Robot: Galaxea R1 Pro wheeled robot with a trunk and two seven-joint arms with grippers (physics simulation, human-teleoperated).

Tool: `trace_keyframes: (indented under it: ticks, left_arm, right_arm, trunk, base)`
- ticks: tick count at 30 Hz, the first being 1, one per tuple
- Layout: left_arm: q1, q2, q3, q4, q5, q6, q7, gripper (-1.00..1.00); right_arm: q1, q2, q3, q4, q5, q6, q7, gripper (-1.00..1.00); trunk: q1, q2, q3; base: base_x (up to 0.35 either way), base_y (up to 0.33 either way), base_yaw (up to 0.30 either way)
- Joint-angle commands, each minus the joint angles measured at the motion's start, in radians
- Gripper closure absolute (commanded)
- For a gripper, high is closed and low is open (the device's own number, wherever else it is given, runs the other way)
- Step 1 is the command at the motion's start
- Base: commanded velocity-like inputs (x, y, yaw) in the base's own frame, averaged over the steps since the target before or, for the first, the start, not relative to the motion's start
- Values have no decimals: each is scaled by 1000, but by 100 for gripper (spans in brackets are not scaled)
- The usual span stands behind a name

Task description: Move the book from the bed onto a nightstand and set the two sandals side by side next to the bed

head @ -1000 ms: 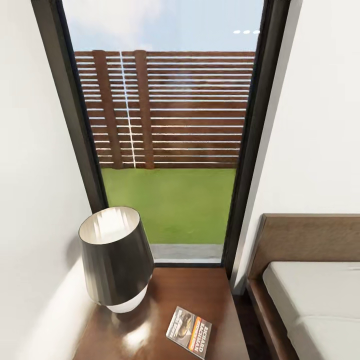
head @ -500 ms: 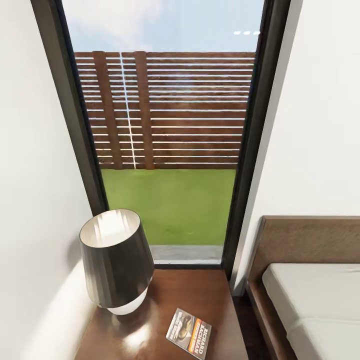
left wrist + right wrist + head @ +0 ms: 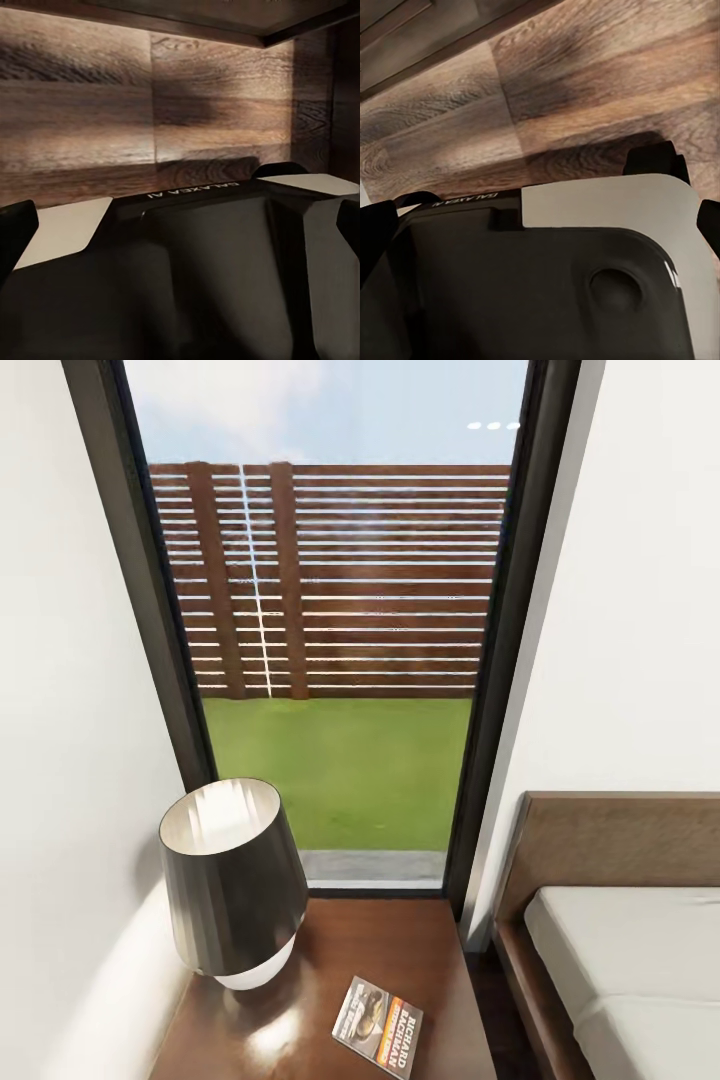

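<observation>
Book already lying on the nightstand; sandals part looking not yet done

The book (image 3: 378,1027) is lying flat on the near right of the nightstand (image 3: 400,950), clear of the lamp (image 3: 232,880) at its left and close to the right edge; the bed (image 3: 640,960) is sitting just right of it across a narrow floor gap; no sandals are appearing, so I am judging that half as remaining; both wrist cameras are facing plank floor (image 3: 585,90), and I cannot tell how either gripper's fingers are standing.
</observation>
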Motion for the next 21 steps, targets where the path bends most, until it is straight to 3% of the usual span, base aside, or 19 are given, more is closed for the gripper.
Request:
trace_keyframes:
  ticks: [1,8,14,21]
  left_arm:
    - [-1,0,-9,1,7,-5,-2,-100]
    - [-1,2,-8,1,2,-5,-2,-100]
    - [-1,5,-8,1,0,-4,-2,-100]
    - [-1,4,-9,1,0,-5,-2,-100]
  right_arm:
    - [-1,-1,-8,2,5,4,2,-100]
    - [-1,1,-8,2,4,3,2,-100]
    - [-1,53,-8,1,4,1,2,-100]
    - [-1,69,-8,1,5,1,2,-100]
  trunk:
    - [0,-1,-1]
    - [0,-1,-1]
    - [0,-1,-1]
    - [0,-1,-1]
  base:
    - [0,0,0]
    - [0,0,0]
    - [0,0,0]
    - [0,0,0]
